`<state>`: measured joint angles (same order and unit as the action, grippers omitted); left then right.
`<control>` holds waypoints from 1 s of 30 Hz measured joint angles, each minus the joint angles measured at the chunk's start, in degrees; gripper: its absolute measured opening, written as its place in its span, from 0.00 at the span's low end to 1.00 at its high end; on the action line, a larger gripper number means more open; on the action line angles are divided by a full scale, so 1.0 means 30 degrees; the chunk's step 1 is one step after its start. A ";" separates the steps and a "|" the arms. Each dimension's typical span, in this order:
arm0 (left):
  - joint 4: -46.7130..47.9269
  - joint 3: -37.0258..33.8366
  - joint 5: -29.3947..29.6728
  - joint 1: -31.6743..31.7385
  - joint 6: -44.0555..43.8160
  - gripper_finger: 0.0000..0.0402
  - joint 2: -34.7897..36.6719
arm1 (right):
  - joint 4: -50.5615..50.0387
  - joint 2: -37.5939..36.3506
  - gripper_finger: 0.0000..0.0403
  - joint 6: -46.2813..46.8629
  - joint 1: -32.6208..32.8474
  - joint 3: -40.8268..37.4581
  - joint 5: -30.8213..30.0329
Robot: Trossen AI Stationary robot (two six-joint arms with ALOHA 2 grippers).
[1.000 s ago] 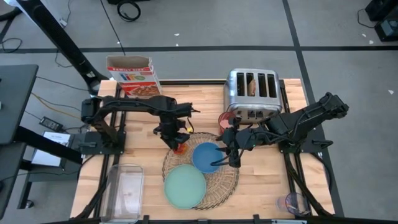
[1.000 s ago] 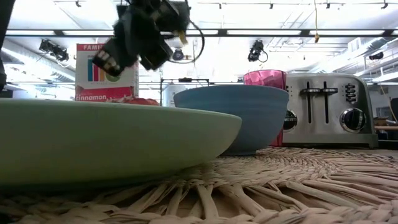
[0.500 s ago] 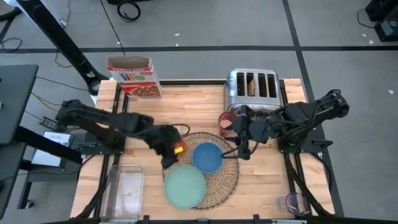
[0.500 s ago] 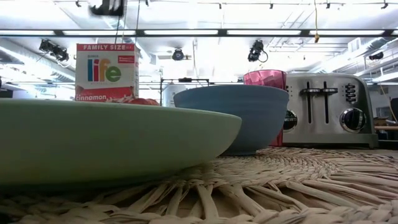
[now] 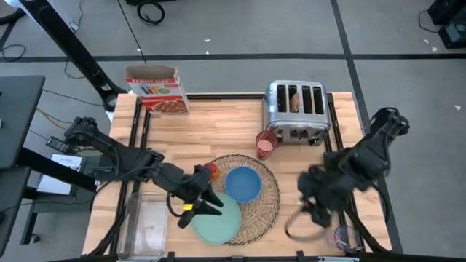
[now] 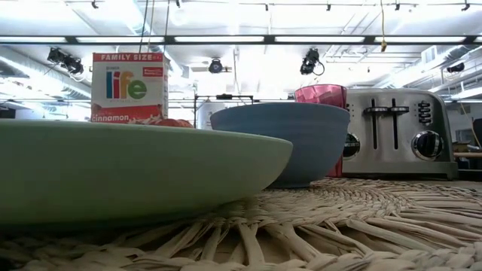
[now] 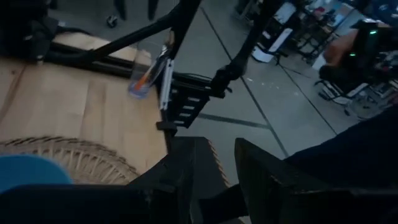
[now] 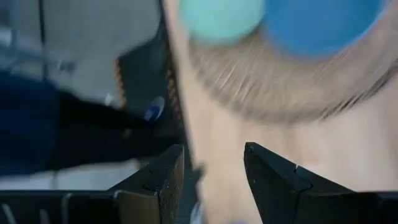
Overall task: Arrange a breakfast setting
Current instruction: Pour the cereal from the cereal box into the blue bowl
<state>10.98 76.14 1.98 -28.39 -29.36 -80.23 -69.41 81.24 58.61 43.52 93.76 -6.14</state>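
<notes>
The round woven straw placemat (image 5: pixel 244 196) is lying on the table, carrying the mint-green plate (image 5: pixel 216 218) and the blue bowl (image 5: pixel 242 183), both holding nothing. The pink cup (image 5: pixel 266 144) is standing beside the toaster (image 5: pixel 295 109), which is holding toast (image 5: pixel 294 100). The red apple (image 5: pixel 210 169) is sitting at the mat's edge. The left gripper (image 5: pixel 207 204) is hanging over the plate, the right gripper (image 8: pixel 211 171) over bare table; both are gaping partway, gripping nothing.
</notes>
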 joint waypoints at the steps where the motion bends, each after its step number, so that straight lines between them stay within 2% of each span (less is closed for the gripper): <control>1: -0.0054 0.0000 -0.0003 -0.0068 0.0135 0.30 0.0000 | 0.0004 0.0149 0.44 0.0553 0.0706 -0.0001 0.0466; 6: -0.0317 0.0000 -0.0011 -0.0409 0.1093 0.30 0.0007 | 0.0502 0.1351 0.44 0.2391 0.3459 0.0000 0.2886; 9: -0.0925 0.0000 0.0096 -0.0493 0.1359 0.30 0.0007 | 0.0488 0.2124 0.44 0.3003 0.3975 -0.0007 0.4697; 12: -0.1679 0.0004 0.0753 -0.0388 0.1257 0.30 0.0241 | 0.0605 0.2598 0.44 0.3490 0.3964 -0.0015 0.5053; 16: -0.0987 0.0785 0.3494 0.0611 0.1990 0.30 0.1221 | 0.0889 0.2474 0.44 0.2758 0.3844 -0.0029 0.3404; 20: 0.1625 0.2267 0.6827 0.2249 0.2899 0.30 0.1798 | 0.0878 0.2012 0.44 0.0598 0.3620 -0.0027 0.1633; 22: 0.3364 0.3407 0.7782 0.3408 0.2558 0.30 0.1927 | 0.0852 0.1807 0.44 -0.0431 0.3521 -0.0022 0.0736; 26: 0.8962 0.6271 0.7888 0.6414 0.1262 0.32 0.1886 | 0.0833 0.1469 0.44 -0.2659 0.3262 -0.0022 -0.1240; 30: 1.4133 0.8516 0.7354 0.9912 0.0453 0.39 0.1749 | 0.0816 0.1386 0.44 -0.5341 0.2751 -0.0022 -0.2606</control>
<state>53.38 101.69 24.04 1.35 -28.00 -74.98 -66.96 85.40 42.59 51.78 93.69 -13.96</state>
